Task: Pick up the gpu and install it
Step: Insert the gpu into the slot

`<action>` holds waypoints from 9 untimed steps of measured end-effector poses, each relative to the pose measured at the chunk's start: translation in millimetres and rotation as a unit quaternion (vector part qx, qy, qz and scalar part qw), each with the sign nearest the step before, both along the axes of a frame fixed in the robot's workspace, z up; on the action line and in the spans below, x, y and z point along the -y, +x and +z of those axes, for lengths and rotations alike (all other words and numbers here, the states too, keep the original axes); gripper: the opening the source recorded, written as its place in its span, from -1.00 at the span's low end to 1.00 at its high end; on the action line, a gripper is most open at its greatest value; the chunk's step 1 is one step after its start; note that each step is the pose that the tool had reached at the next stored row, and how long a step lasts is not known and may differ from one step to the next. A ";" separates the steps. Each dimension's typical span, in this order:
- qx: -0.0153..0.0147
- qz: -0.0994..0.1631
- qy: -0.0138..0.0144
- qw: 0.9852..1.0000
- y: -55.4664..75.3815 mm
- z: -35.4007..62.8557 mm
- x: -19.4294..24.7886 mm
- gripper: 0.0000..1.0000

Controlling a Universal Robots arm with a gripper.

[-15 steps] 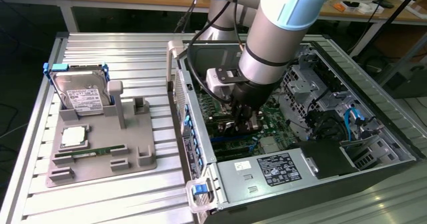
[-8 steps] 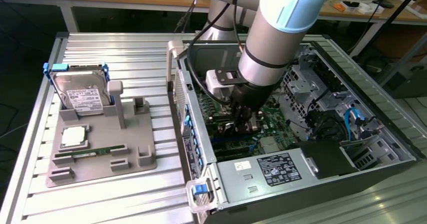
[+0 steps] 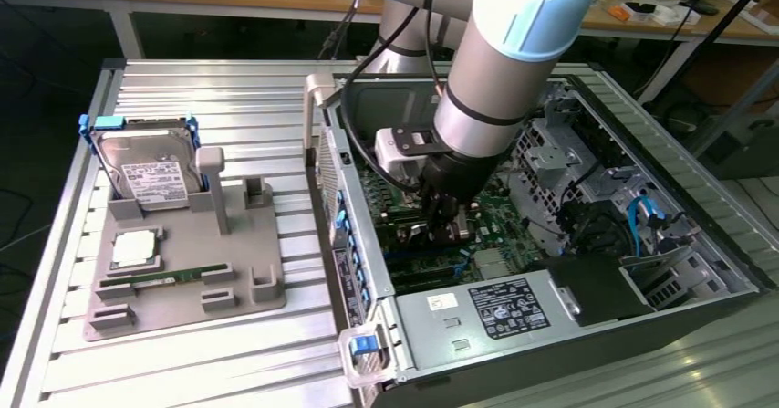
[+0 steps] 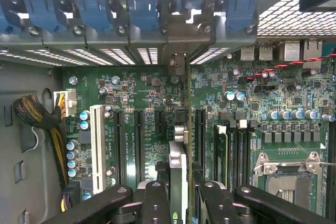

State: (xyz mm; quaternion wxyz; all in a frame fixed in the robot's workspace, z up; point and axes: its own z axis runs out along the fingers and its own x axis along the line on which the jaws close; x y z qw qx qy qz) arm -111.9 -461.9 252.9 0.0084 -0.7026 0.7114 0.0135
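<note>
Inside the case: the gripper is lowered into the open computer case, just above the motherboard.
Claw state: the black fingers are closed on the gpu, which is pinched edge-on between them.
Gpu position: the card is held upright, thin edge toward the wrist camera, and runs from the fingers toward the rear slot openings of the case; its silver bracket is seen at that far end, against the rear wall.
Gpu and slots: the card stands over the board between the black expansion slots, parallel to them; whether it is fully seated cannot be told.
Expansion slots: one white slot and four black slots are counted in the wrist view.
Cpu socket: one empty socket is seen on the board.
Outside the case: one grey parts holder lies on the slatted table, at the exterior view's left.
On the holder: one hard drive, one processor and one green memory stick are counted.
Power supply: one labelled unit sits at the case's near end.
</note>
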 end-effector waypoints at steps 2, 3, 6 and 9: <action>0.000 0.000 0.000 1.000 0.0 -0.1 0.0 -0.47; 0.000 0.000 0.000 1.000 0.0 -0.1 0.0 -0.47; 0.000 0.000 0.000 1.000 0.0 -0.1 0.0 -0.47; 0.000 0.000 0.000 1.000 0.0 -0.2 0.0 -0.47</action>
